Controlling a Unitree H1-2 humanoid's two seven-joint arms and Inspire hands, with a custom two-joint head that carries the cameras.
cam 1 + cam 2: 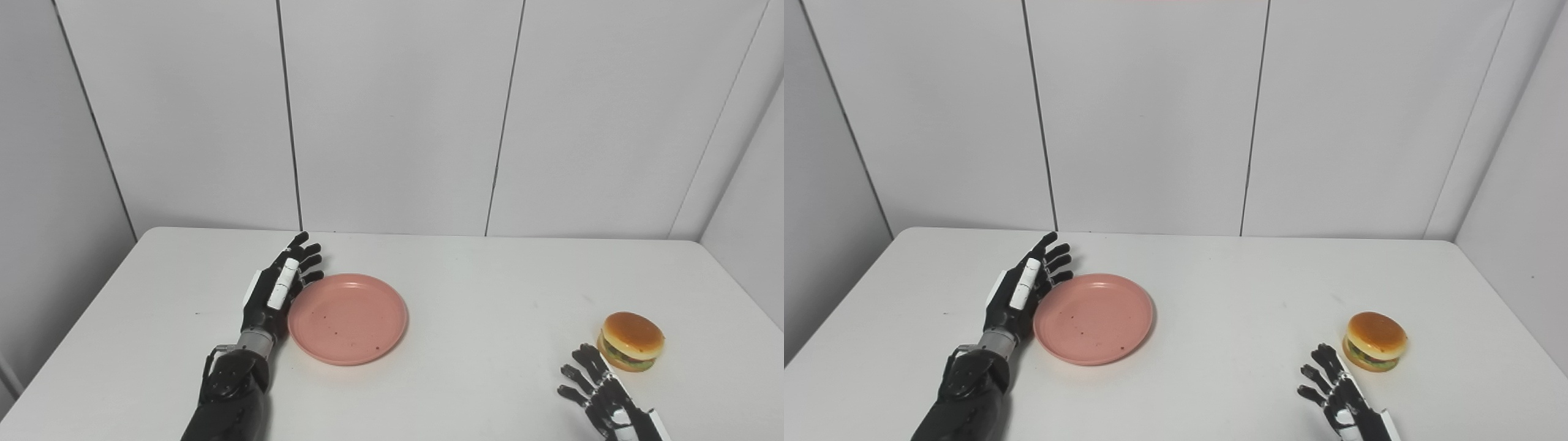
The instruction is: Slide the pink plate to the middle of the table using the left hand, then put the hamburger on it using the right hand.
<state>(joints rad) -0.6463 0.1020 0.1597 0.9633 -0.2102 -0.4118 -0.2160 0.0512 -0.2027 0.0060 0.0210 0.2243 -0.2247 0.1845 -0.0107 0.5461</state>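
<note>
A pink plate [348,318] lies flat on the white table [478,288], left of the middle. My left hand [278,288] is open, fingers stretched out, and rests against the plate's left rim. A hamburger [631,341] sits on the table at the right. My right hand [597,392] is open and empty, just left of and in front of the hamburger, not touching it. The same scene shows in the right eye view, with the plate [1093,317], the hamburger [1375,340], the left hand [1024,288] and the right hand [1338,395].
Grey wall panels [392,116] stand behind the table's far edge. Small dark crumbs speckle the plate's surface. The table's right edge runs close to the hamburger.
</note>
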